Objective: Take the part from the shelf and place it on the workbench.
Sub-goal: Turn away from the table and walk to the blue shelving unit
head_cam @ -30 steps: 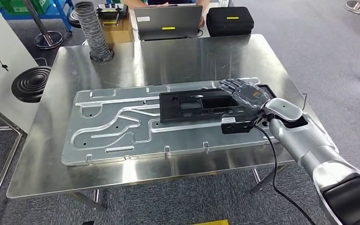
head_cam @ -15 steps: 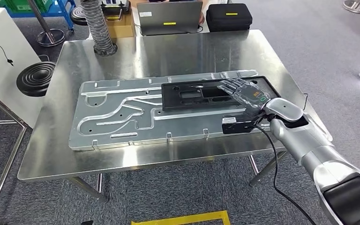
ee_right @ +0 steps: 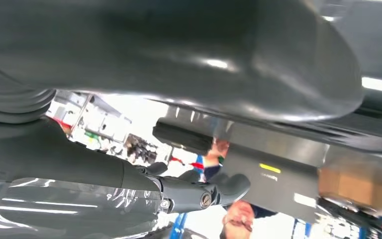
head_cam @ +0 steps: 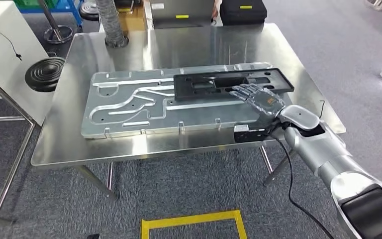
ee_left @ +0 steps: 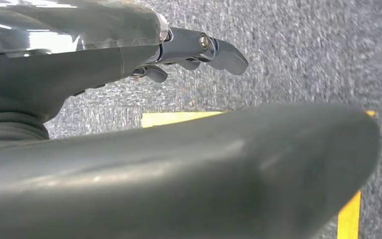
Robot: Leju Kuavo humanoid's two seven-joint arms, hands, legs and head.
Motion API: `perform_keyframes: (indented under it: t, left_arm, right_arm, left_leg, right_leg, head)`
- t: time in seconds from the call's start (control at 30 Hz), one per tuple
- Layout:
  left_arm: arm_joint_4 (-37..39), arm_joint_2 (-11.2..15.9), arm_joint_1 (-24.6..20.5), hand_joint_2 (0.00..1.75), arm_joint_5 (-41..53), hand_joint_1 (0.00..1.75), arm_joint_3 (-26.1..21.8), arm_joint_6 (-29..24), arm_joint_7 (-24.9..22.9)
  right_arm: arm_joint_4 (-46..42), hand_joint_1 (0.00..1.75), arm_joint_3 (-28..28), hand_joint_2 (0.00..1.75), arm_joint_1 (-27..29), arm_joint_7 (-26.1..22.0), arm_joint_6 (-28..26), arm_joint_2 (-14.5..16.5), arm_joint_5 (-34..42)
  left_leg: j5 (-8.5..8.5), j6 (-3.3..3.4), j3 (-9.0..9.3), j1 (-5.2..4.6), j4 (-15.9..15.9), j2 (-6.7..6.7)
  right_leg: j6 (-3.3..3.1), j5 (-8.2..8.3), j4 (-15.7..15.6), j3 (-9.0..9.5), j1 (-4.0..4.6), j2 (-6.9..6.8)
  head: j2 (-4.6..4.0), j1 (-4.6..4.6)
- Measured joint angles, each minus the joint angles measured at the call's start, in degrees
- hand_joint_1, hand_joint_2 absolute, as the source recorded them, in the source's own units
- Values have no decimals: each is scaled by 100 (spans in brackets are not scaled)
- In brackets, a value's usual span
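Note:
The black rectangular part [head_cam: 214, 84] lies flat on the grooved metal plate [head_cam: 129, 107] on the steel workbench [head_cam: 179, 47]. My right hand [head_cam: 259, 99] hovers at the part's near right edge with its fingers stretched out flat, their tips just over that edge, holding nothing. In the right wrist view the right hand [ee_right: 179, 191] is spread with nothing between thumb and fingers. My left hand [ee_left: 144, 64] hangs above grey carpet, thumb and fingers apart and empty.
A laptop [head_cam: 181, 9] and a black case [head_cam: 238, 10] sit at the bench's far edge, with a person's hand [head_cam: 215, 5] beside them. A ribbed hose [head_cam: 112, 22] stands at the far left corner. Yellow floor tape [head_cam: 191, 221] lies in front of the bench.
The camera has pulled back, so the bench looks farther away. My right hand, earlier lying over the part's right end, now sits at its near edge.

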State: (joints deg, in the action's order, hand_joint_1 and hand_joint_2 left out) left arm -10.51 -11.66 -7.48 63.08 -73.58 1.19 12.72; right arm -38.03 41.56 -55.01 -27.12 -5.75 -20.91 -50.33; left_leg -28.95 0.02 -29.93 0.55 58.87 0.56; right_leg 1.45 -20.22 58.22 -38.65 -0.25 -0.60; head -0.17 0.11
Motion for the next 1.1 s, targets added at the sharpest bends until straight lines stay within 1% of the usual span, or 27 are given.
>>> perform_keyframes:
  t: [0.03,0.07,0.1,0.13,0.2,0.23,0.27,0.3,0.33,0.4,0.43,0.47,0.5,0.6,0.63,0.73,0.77,0.8,0.83,0.87,0.9,0.93,0.97,1.0,1.03,1.07,1.1]
  left_arm:
    - [0,-1,5,0,2,0,-1,-1,4]
    - [0,0,7,0,4,0,-1,-1,7]
    - [0,1,6,0,7,0,-1,-1,10]
    - [0,1,4,0,10,0,-1,-1,13]
    - [0,3,5,0,14,0,-1,-2,15]
    - [0,3,7,0,16,0,-1,-4,16]
    - [0,3,8,0,16,0,-1,-7,16]
    - [0,3,9,0,17,0,-1,-10,16]
    - [0,3,8,0,17,0,-1,-12,16]
    - [0,-9,5,0,19,0,-1,-14,16]
    - [0,-16,2,0,20,0,-1,-14,16]
    - [0,-22,0,0,21,0,-1,-15,16]
    - [0,-25,-1,0,22,0,-1,-16,16]
    - [0,-24,1,0,23,0,-1,-17,16]
    - [0,-24,2,0,23,0,-1,-18,16]
    - [0,-23,2,0,24,0,-1,-18,16]
    - [0,-23,2,0,24,0,-1,-20,16]
    - [0,-23,2,0,24,0,-1,-21,16]
    - [0,-22,2,0,25,0,-1,-23,16]
    - [0,-21,3,0,32,0,-1,-25,16]
    - [0,-19,3,0,40,0,-1,-25,16]
    - [0,-16,1,0,48,0,-1,-25,16]
    - [0,-14,-5,0,56,0,-1,-24,16]
    - [0,-12,-8,0,58,0,0,-22,16]
    - [0,-9,-10,0,58,0,1,-20,16]
    - [0,-5,-10,0,59,0,1,-19,16]
    - [0,-2,-7,0,60,0,1,-18,16]
  right_arm:
    - [2,0,-1,0,1,1,1,1,-1]
    - [6,0,-1,0,2,0,2,-2,-1]
    - [11,0,-2,0,1,0,3,-5,-2]
    - [17,0,-4,0,0,0,6,-9,-3]
    - [31,0,-8,0,7,0,15,-14,-3]
    - [38,0,-9,0,17,0,21,-14,-3]
    - [46,0,-9,0,25,0,28,-14,-3]
    - [51,0,-9,0,27,0,33,-14,-3]
    - [55,0,-10,0,20,0,36,-14,-3]
    - [53,0,-17,0,-22,0,37,-13,-3]
    - [51,0,-26,0,-45,-2,35,-13,-3]
    - [52,0,-33,0,-67,-4,34,-13,-4]
    - [55,0,-40,0,-83,-6,33,-14,-6]
    - [65,0,-41,0,-105,-12,33,-11,-9]
    - [65,0,-41,0,-104,-14,33,-9,-9]
    - [65,0,-40,0,-105,-16,33,-6,-9]
    - [66,0,-40,0,-109,-17,33,-3,-10]
    - [67,0,-40,0,-111,-18,33,0,-11]
    - [69,0,-40,0,-109,-17,33,4,-13]
    - [76,0,-39,0,-96,-17,31,8,-14]
    - [82,0,-39,0,-80,-18,28,9,-15]
    - [87,0,-39,0,-65,-19,25,10,-16]
    - [91,0,-39,0,-53,-21,20,9,-16]
    - [92,0,-41,0,-53,-23,17,5,-16]
    - [92,0,-43,0,-52,-26,15,1,-15]
    - [93,0,-44,0,-51,-28,14,-5,-15]
    - [93,0,-44,0,-48,-29,14,-12,-14]
  left_leg:
    - [36,50,-33,5,0,-10]
    - [82,106,-71,8,-1,-18]
    - [137,154,-123,15,-9,-28]
    - [197,190,-188,20,-12,-37]
    - [307,219,-332,11,-9,-42]
    - [360,222,-402,3,-7,-44]
    - [409,222,-467,-6,-5,-44]
    - [454,220,-524,-16,-4,-44]
    - [497,218,-571,-28,-4,-43]
    - [575,193,-634,-45,-6,-42]
    - [612,168,-651,-42,-13,-43]
    - [646,134,-659,-28,-21,-44]
    - [683,95,-661,-15,-41,-45]
    - [717,17,-674,-12,-53,-46]
    - [709,10,-680,-17,-42,-47]
    - [690,5,-686,-16,-34,-45]
    - [580,-4,-723,-16,61,-43]
    - [415,-17,-784,-11,234,-40]
    - [173,-38,-889,-2,552,-39]
    - [-22,-77,-917,11,858,-39]
    - [-77,-110,-838,26,960,-40]
    - [-53,-137,-638,40,823,-41]
    - [10,-141,-375,44,513,-38]
    - [77,-110,-206,35,232,-30]
    - [90,-75,-110,26,48,-22]
    - [85,-28,-117,12,32,-14]
    - [133,17,-146,5,37,-11]
  right_leg:
    - [33,22,1,-14,-7,2]
    - [63,-30,41,-47,-21,7]
    - [92,-182,180,-111,-34,13]
    - [120,-428,451,-215,-45,19]
    - [163,-949,1234,-453,-53,26]
    - [172,-1073,1554,-515,-52,27]
    - [164,-1073,1684,-480,-51,28]
    - [143,-988,1608,-345,-47,30]
    - [101,-859,1293,-85,-34,32]
    - [-18,-752,449,498,17,28]
    - [-67,-739,137,697,49,21]
    - [-105,-754,-19,780,80,16]
    - [-128,-731,-60,790,100,10]
    - [-203,-588,-200,798,51,-4]
    - [-209,-552,-240,806,26,-10]
    - [-204,-544,-245,803,32,-19]
    - [-223,-521,-255,785,35,-21]
    - [-241,-490,-264,756,38,-24]
    - [-259,-447,-270,709,39,-24]
    - [-262,-376,-245,595,33,-22]
    - [-241,-321,-202,483,24,-19]
    - [-216,-274,-140,366,12,-16]
    - [-181,-236,-75,256,3,-13]
    - [-152,-222,-35,211,3,-10]
    - [-120,-204,0,176,7,-8]
    - [-83,-177,10,154,15,-6]
    - [-47,-148,14,144,18,-3]
  head:
    - [0,0]
    - [0,0]
    - [-1,0]
    - [-1,0]
    - [-1,-1]
    - [-1,-1]
    - [-1,-1]
    - [-1,-1]
    - [-1,-1]
    - [-1,-1]
    - [-1,-1]
    - [-1,0]
    - [-1,-1]
    - [-1,-2]
    - [-1,-2]
    - [-1,-3]
    - [-1,-4]
    - [-1,-4]
    - [-1,-5]
    - [-1,-5]
    - [-1,-5]
    - [-1,-5]
    - [-1,-5]
    - [-1,-4]
    - [-1,-4]
    - [0,-4]
    - [0,-3]
